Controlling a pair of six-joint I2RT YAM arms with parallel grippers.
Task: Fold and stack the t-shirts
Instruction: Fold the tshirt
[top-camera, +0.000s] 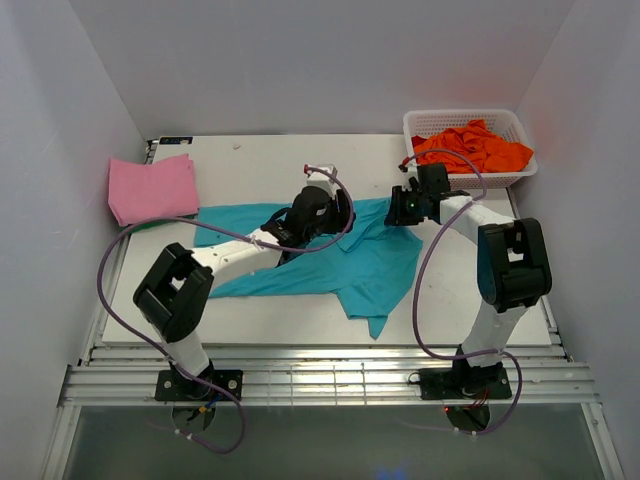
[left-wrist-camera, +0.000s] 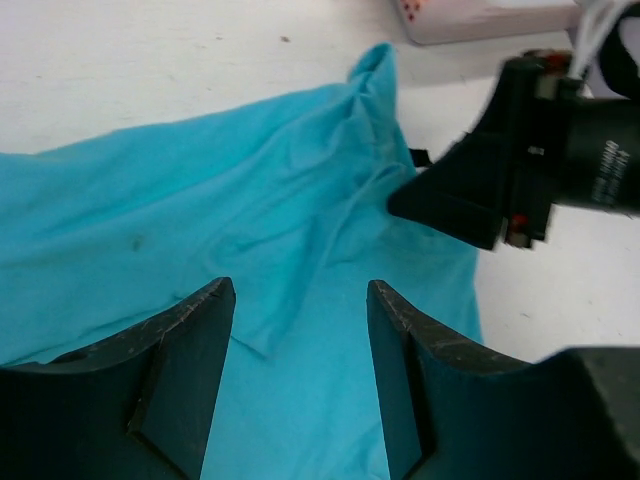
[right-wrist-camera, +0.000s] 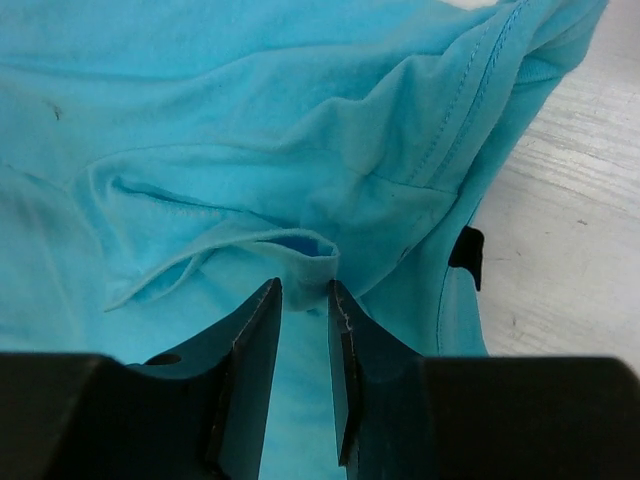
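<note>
A teal t-shirt (top-camera: 370, 265) lies spread and creased across the middle of the table. My left gripper (top-camera: 346, 212) hovers over its far edge. In the left wrist view its jaws (left-wrist-camera: 300, 290) stand wide open with only creased teal cloth (left-wrist-camera: 200, 200) under them. My right gripper (top-camera: 394, 213) is at the shirt's far right corner, facing the left one. Its jaws (right-wrist-camera: 305, 290) are narrowly open, and a small raised fold of the teal cloth (right-wrist-camera: 290, 255) sits right at their tips. A pink t-shirt (top-camera: 152, 188) lies folded at the far left. Orange t-shirts (top-camera: 470, 148) fill the basket.
The white lattice basket (top-camera: 460, 117) stands at the far right corner, close behind my right arm. White walls close in the table on three sides. A metal rail runs along the near edge (top-camera: 330, 380). A black tag (right-wrist-camera: 467, 255) shows at the shirt's edge.
</note>
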